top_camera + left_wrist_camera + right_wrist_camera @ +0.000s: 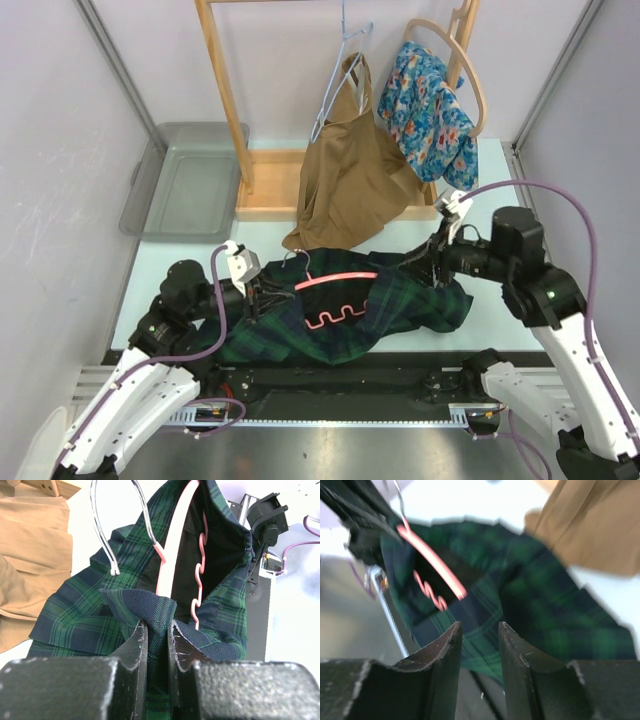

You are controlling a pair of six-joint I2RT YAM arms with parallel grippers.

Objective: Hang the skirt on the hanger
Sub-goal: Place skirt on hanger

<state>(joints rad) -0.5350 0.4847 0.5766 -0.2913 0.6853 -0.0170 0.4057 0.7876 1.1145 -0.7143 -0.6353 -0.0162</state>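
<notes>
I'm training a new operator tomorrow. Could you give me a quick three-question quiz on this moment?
1. True or false: the left gripper is shut on a fold of the plaid skirt.
2. What colour is the hanger touching the plaid skirt? A white, B pink, C black.
3. Fill in: the right gripper is ___ and holds nothing.
Key: 1 true; 2 B; 3 open.
</notes>
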